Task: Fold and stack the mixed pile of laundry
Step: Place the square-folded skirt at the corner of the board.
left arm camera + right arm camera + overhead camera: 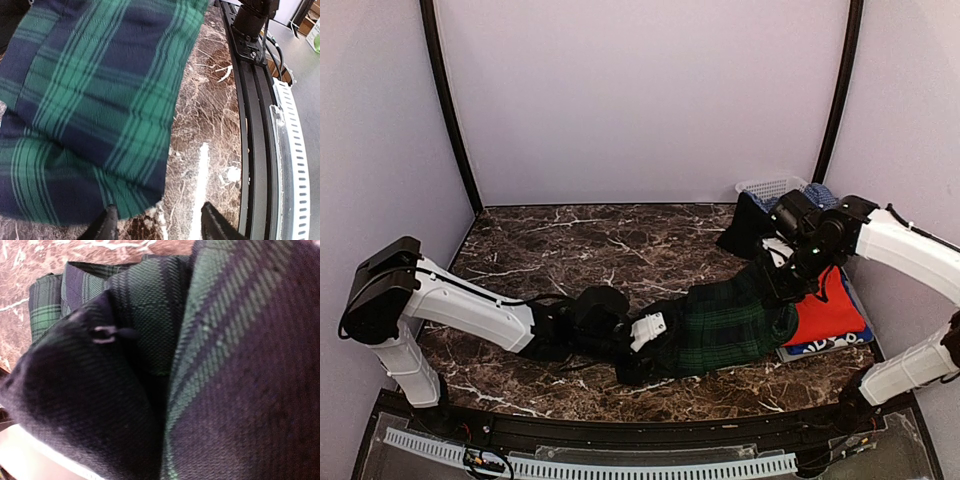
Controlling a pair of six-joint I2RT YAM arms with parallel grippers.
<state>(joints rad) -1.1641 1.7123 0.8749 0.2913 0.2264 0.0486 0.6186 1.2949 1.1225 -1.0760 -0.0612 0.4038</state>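
Pale lilac walls close in a dark marble table [570,250], and over it the tartan skirt [725,325] hangs from the right pincer, its long axis running from the near middle of the table up and to the right. A red T-shirt [832,312] sits folded just beside the skirt's right end, touching it. The left pincer [159,222] is at the skirt's opposite, left end, low over the marble with its fingers [107,224] spread and nothing between them; the skirt's hem corner lies just ahead of it, toward its left finger, the cloth fanning away from the pincer. The right pincer [788,282] is raised over the table, holding up the skirt's right end. Its fingers are hidden, since bunched tartan fills its wrist view, but it appears pressed together and pinching the skirt there. The coming move seems to turn on the right end: the right arm has the skirt held up, the left pincer is open and empty, and it is the right arm that would carry the skirt off.
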